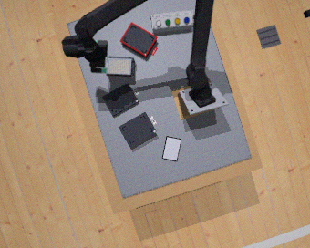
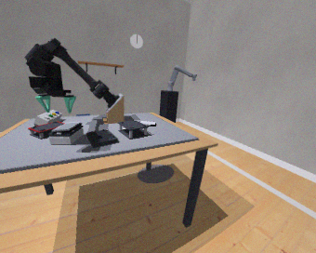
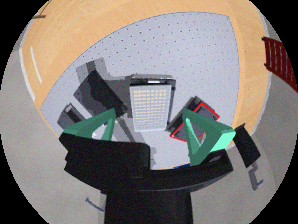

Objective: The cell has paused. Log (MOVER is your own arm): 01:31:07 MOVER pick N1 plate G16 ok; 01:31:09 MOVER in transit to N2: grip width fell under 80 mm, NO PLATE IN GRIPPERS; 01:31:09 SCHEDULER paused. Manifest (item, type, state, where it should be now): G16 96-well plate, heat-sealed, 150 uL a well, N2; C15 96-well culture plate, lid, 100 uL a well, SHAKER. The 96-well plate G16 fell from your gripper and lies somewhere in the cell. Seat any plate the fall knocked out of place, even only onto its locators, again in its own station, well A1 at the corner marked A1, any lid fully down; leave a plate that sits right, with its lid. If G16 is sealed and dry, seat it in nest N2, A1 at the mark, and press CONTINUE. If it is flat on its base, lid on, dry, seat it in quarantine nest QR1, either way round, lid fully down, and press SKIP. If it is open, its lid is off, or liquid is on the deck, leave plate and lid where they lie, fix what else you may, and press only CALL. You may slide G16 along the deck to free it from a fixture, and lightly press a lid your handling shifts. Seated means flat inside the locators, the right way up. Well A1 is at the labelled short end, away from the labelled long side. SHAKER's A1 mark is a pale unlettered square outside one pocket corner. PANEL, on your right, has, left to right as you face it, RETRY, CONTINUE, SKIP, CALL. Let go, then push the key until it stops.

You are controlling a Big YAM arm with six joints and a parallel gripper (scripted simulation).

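Note:
My gripper [image 1: 96, 58] is open and empty, its green fingers hanging above the left end of a plate with a pale grid of wells [image 1: 118, 66]. That plate rests on a dark station at the mat's far left; it also shows in the wrist view [image 3: 148, 104] between my fingers and well below them. In the side view my gripper [image 2: 56, 103] is clearly above the grey station block [image 2: 65, 132]. A flat white rectangular plate [image 1: 171, 149] lies loose on the mat near the front. I cannot tell whether it is sealed.
A red-rimmed nest [image 1: 139, 39] stands empty at the back. Two dark nests [image 1: 120, 99] [image 1: 138, 129] stand mid-mat. The key panel [image 1: 172, 21] with several coloured keys is at the back edge. The arm base [image 1: 201, 98] stands at the right.

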